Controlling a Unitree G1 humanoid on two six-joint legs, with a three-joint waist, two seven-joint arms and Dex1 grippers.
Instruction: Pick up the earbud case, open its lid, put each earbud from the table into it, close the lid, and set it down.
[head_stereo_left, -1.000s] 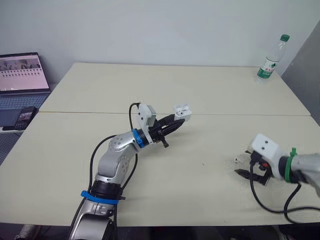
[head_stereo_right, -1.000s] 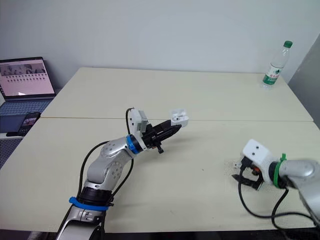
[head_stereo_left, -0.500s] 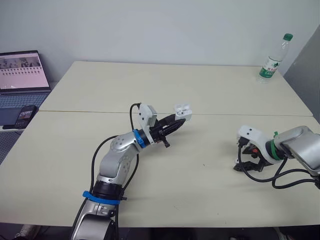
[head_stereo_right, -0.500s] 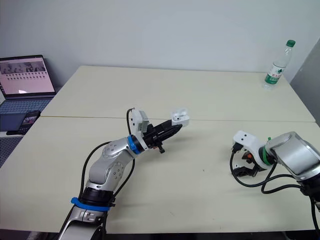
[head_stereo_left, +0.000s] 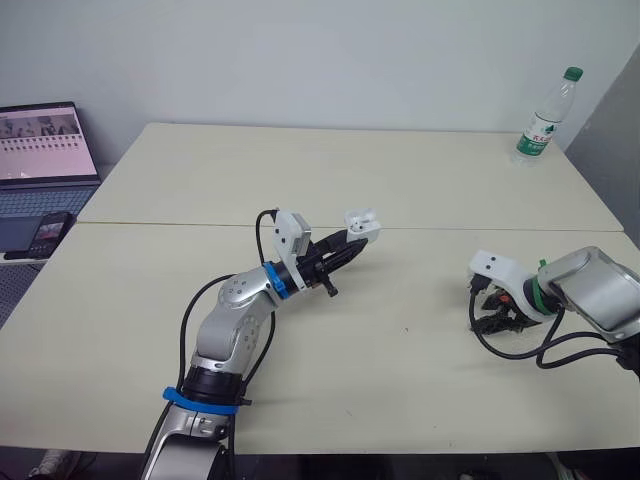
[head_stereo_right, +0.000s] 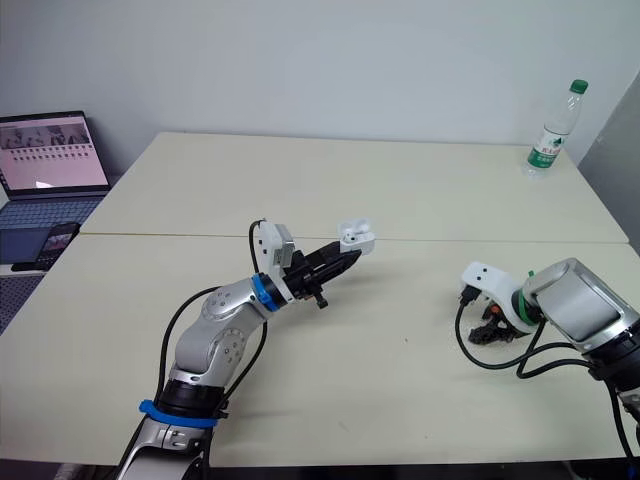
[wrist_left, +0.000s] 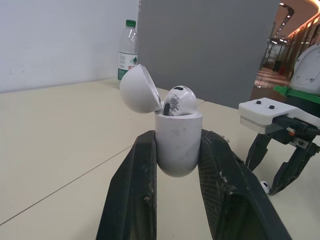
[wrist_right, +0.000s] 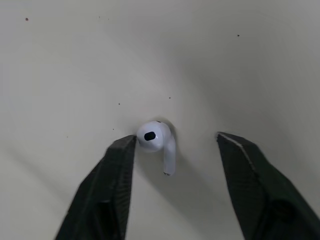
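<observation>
An office: pale tables (head_stereo_left: 350, 165), open laptop (head_stereo_left: 45, 150), water bottle (head_stereo_left: 543, 115).

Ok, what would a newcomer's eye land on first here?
The case, clamped in the left jaws over the middle of the table, its lid open and one earbud seated inside. Then the second earbud, lying on the table between the open right jaws, toward the right edge.

Silver arms (head_stereo_left: 235, 315), blue and green rings (head_stereo_left: 270, 277), black cables (head_stereo_left: 193, 303), black left hand (head_stereo_left: 348, 246), right hand (wrist_right: 176, 140)
</observation>
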